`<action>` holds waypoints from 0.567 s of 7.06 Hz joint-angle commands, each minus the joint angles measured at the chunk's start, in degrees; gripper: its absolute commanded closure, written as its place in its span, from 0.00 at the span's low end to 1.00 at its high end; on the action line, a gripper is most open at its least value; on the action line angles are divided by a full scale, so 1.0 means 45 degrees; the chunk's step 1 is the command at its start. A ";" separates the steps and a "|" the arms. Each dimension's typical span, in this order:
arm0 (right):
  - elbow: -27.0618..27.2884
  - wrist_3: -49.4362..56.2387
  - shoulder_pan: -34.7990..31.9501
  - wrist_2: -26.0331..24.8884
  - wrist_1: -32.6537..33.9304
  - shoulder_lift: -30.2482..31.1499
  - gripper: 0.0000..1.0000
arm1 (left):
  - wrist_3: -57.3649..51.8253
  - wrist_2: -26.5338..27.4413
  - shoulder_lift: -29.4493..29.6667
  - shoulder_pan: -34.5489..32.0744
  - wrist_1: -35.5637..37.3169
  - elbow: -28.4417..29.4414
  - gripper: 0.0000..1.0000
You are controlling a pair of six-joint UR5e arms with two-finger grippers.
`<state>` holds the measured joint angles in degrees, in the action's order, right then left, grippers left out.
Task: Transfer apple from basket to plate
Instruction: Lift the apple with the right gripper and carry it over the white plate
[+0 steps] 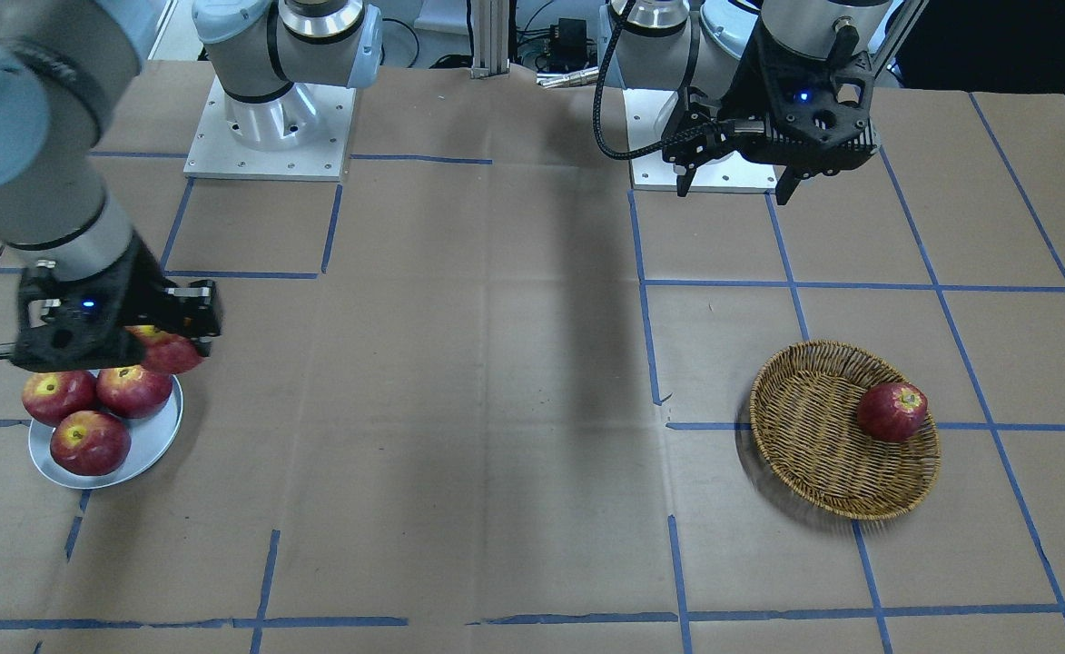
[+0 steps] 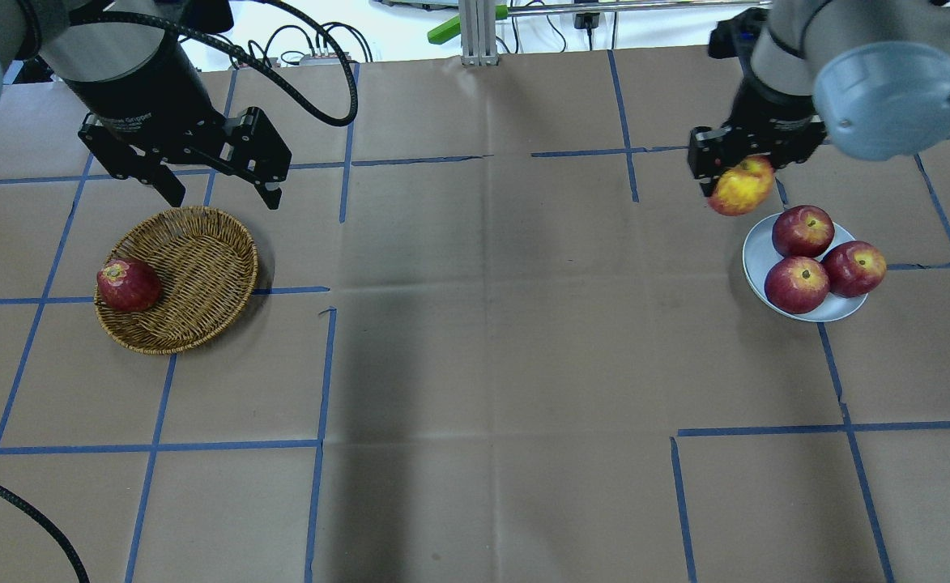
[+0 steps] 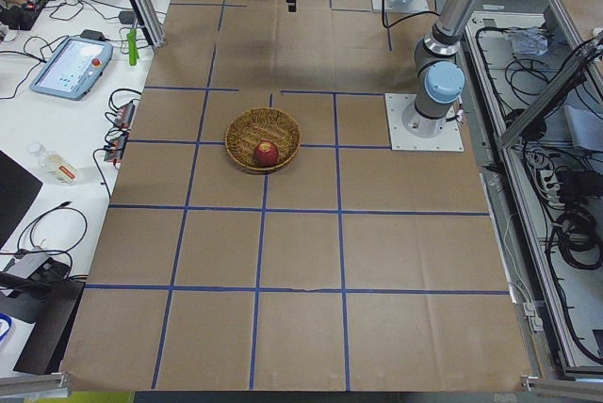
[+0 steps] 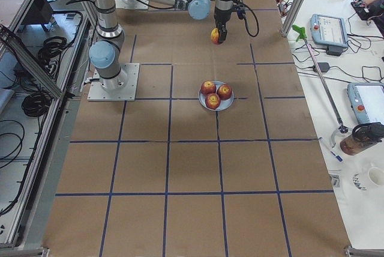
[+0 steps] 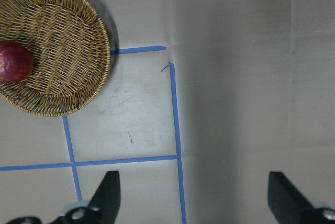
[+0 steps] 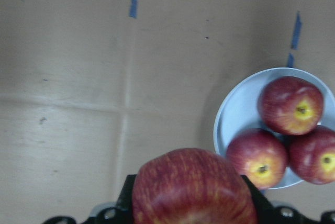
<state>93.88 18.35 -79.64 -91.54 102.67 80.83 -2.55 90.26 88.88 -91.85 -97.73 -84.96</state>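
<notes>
1. The right gripper (image 2: 735,172) is closed on the apple (image 2: 740,193) and holds it in the air. The apple is beside the plate (image 2: 756,257), on the side toward the table centre, and not yet above it.
2. The left gripper (image 2: 223,196) has its jaws wide apart and holds nothing. It hangs near the basket (image 2: 199,259), where one dark apple (image 2: 128,285) lies.
3. The step in hand is, I think, the placing. Three dark apples (image 2: 803,231) fill most of the plate. The only bare part is a strip on the side nearest the held apple.
4. To do it well, the gripper should bring the apple over this bare strip and go down until it almost touches the plate. The jaws should then open slowly. A release from high up could make it roll off the rim or push the other apples.
5. It is better to come straight down, because the fingers need room beside the nearest dark apple.
6. The apple is nearly round, so it has no clear long axis. Its yellow patch is turned upward and toward the robot's side, so the stem axis seems tilted. The hollow itself I cannot see clearly. The wrist view shows only streaky red skin.
</notes>
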 commanded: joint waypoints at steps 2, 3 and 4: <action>0.1243 0.4063 0.3394 0.0106 0.0965 -0.0187 0.33 | 0.0000 0.0040 -0.0005 0.0001 -0.0059 -0.0007 0.01; 0.1635 0.4048 0.3458 0.0145 0.1765 -0.0692 0.33 | 0.0000 0.0002 0.0015 0.0001 -0.0059 0.0012 0.01; 0.1851 0.3989 0.3459 0.0223 0.2721 -0.1258 0.33 | 0.0000 0.0040 0.0034 0.0001 -0.0097 -0.0007 0.01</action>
<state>100.56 35.97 -64.72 -90.90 110.10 77.97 -2.55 90.36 88.94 -91.85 -98.03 -84.96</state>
